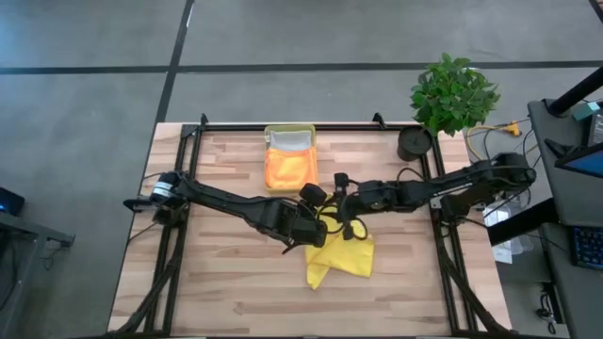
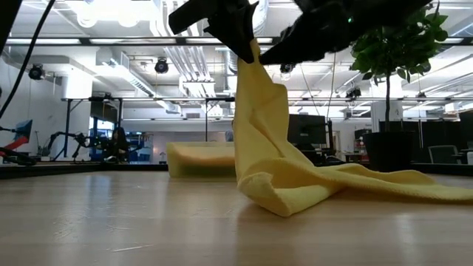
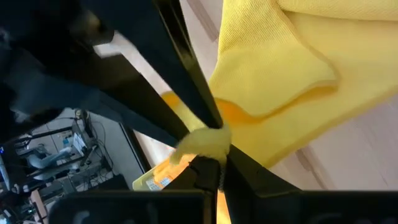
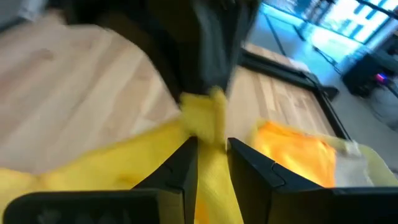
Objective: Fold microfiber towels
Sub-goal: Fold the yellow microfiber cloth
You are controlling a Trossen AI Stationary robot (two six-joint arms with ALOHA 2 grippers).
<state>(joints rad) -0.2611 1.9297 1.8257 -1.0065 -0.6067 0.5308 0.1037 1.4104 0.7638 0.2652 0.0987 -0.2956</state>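
Note:
The bright yellow towel (image 1: 344, 252) hangs in a bunched strip from my left gripper above the table's middle. Its lower part (image 2: 347, 181) lies spread on the wood. My left gripper (image 1: 316, 218) is shut on the towel's top end. My right gripper (image 1: 341, 209) comes level from the right and is part open at the towel close beside the left one. An orange towel (image 1: 287, 169) and a light grey towel (image 1: 289, 141) lie in a translucent yellow tray (image 1: 268, 132) at the far middle. No teal towel shows. My left gripper pinches a bunched wad of the yellow towel (image 3: 205, 140) between its two fingers, slanting down from the table's left. The towel hangs below the hold (image 2: 255, 81), slack, with its lower folds on the table. My right gripper holds nothing yet, its two fingers parted at the yellow towel (image 4: 211, 165), just beside the left gripper's wad. It comes nearly level from the table's right. One layer or several, I cannot tell.
A potted plant (image 1: 452, 94) and a dark round pot (image 1: 413, 143) stand at the far right corner. The black frame rails (image 1: 283, 125) run along the table's far, left and right edges. Bare wood lies at the near left (image 1: 217, 273).

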